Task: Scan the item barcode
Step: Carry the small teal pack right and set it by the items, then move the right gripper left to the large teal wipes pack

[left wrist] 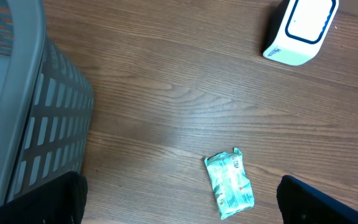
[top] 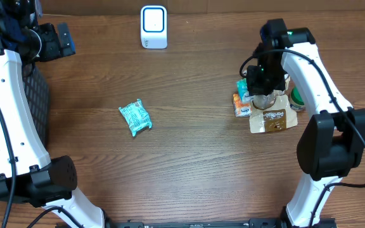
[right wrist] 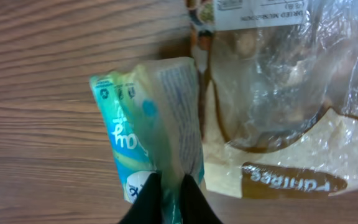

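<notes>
Operator: Where is the green pouch (right wrist: 154, 124)?

Observer: On the right side of the counter (top: 189, 158), among a cluster of packages, overlapping the brown windowed bag (right wrist: 278, 93). The right end effector (right wrist: 169, 199) is pinched closed on one end of it. Whether the pouch is lifted, I cannot tell.

Operator: And the left end effector (top: 61, 39)?

Observer: Fingers spread wide, holding nothing, near the grey basket (left wrist: 17, 112). The white scanner (top: 153, 26) stands at the far edge, well apart from the pouch. A teal packet (top: 135, 118) lies alone mid-counter.
</notes>
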`<state>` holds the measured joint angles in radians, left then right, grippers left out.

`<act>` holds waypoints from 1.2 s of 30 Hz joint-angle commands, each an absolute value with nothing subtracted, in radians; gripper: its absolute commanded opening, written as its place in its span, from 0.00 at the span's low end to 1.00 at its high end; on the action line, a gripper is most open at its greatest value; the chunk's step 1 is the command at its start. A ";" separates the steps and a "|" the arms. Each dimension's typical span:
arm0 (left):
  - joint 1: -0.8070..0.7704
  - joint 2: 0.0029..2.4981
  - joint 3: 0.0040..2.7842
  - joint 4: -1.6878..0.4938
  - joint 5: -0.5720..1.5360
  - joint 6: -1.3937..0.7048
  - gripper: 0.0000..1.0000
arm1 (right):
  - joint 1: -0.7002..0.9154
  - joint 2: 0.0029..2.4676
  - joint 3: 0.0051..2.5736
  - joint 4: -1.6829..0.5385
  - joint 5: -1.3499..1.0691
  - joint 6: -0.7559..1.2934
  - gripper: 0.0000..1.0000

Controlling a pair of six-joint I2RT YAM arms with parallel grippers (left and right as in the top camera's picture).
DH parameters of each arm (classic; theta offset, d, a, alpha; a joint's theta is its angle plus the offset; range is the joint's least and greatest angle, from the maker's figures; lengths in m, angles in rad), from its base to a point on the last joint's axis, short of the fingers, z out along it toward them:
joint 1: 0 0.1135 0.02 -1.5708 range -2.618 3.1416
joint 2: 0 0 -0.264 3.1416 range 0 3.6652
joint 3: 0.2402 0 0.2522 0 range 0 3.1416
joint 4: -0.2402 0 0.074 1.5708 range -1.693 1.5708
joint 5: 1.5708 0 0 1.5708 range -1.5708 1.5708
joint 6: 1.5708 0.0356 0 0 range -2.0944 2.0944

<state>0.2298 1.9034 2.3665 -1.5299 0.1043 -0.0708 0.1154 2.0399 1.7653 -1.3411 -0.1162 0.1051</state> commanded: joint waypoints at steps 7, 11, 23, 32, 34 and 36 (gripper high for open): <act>0.229 1.890 2.375 -1.529 0.116 -0.056 1.00 | 0.094 2.039 1.743 -1.329 -0.129 0.104 0.37; 0.229 1.890 2.375 -1.530 0.116 -0.056 1.00 | 0.094 2.037 1.790 -1.361 -0.137 0.105 0.38; 0.229 1.890 2.375 -1.530 0.116 -0.056 1.00 | 0.236 2.036 2.020 -1.375 -0.423 0.105 0.43; 0.229 1.890 2.375 -1.530 0.116 -0.056 1.00 | 0.507 2.138 1.957 -1.126 -0.421 0.252 0.48; 0.229 1.890 2.375 -1.530 0.116 -0.056 1.00 | 0.552 2.164 1.942 -1.085 -0.421 0.306 0.50; 0.229 1.890 2.375 -1.530 0.116 -0.056 1.00 | 0.599 2.193 1.934 -1.042 -0.421 0.348 0.49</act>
